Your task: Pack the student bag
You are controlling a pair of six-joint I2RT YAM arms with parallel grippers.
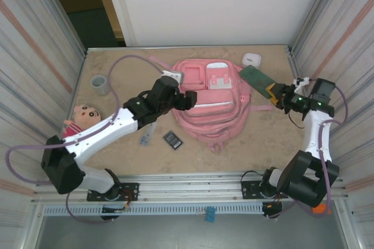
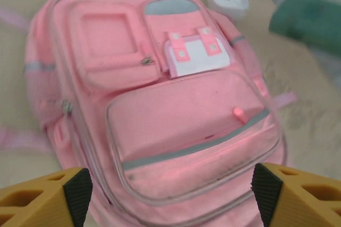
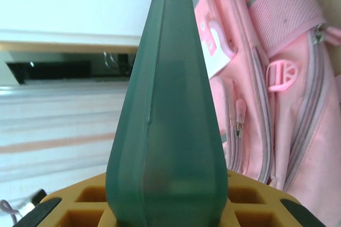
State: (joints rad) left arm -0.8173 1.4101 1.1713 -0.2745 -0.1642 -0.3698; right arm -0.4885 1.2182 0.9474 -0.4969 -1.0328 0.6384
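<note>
On the table [image 1: 263, 138], left jaws gape over the student bag [image 1: 213, 100]; right jaws clamp a green pencil case.

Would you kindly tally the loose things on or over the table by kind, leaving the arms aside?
Pink backpack: 1
Green flat item: 1
White case: 1
Grey cup: 1
Doll: 1
Dark flat device: 1
Small grey object: 1
Total: 7
</note>
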